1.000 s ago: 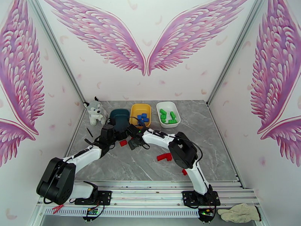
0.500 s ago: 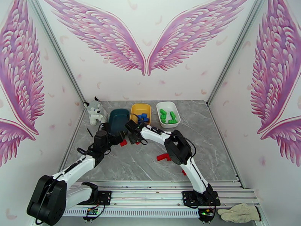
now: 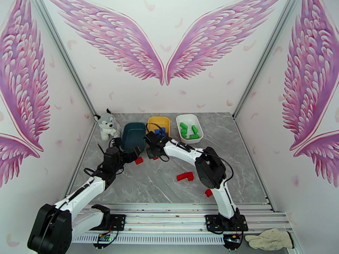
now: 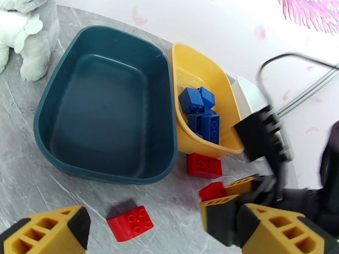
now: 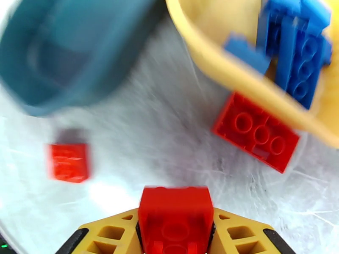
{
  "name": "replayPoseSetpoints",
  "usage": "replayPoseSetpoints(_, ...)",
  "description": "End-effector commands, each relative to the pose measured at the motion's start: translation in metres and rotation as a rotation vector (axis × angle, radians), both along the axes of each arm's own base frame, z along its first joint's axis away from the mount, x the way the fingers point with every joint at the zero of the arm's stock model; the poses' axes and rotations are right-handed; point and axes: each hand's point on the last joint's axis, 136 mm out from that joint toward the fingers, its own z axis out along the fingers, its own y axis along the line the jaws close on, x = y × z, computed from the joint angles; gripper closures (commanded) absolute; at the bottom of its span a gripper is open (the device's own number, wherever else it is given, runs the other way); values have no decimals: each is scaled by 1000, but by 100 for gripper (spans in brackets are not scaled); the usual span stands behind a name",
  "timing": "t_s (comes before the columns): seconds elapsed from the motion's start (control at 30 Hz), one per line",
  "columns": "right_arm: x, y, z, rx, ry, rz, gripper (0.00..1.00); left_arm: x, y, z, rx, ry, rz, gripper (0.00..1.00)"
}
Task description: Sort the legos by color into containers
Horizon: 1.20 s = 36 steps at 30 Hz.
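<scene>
Just short of the trays | right gripper (image 5: 176, 227) clenched on red lego (image 5: 175, 210); teal tray (image 5: 97, 87) at 10 o'clock, seemingly empty | left gripper (image 4: 144, 233) spread, holding nothing | we fear a touch between the arms, or the lego landing in yellow tray (image 5: 212, 51) at 1 o'clock

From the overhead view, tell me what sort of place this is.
Probably a staged robot-demo booth: wing-printed wall panels close in three sides, two arms are bolted to a metal rail at the table edge, and a plush husky sits beside lego sorting trays.
</scene>
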Motion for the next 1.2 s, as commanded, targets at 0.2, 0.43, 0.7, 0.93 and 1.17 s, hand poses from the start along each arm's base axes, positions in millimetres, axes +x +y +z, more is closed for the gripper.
replayPoseSetpoints(0.2,31,77,55,242,-12,52,57,0,22,15,-40,-31,39,3)
replayPoseSetpoints(0.43,40,74,59,237,-29,-12,51,-11,44,2,-66,-9,79,1)
replayPoseSetpoints(0.7,12,21,23,147,-71,-131,35,-17,39,-22,-85,35,70,2)
replayPoseSetpoints(0.93,-16,7,-16,67,-152,-147,30,-28,35,-31,-61,41,65,2)
replayPoseSetpoints(1.17,-18,41,-33,84,-148,-132,32,-29,38,-25,-42,14,85,1)
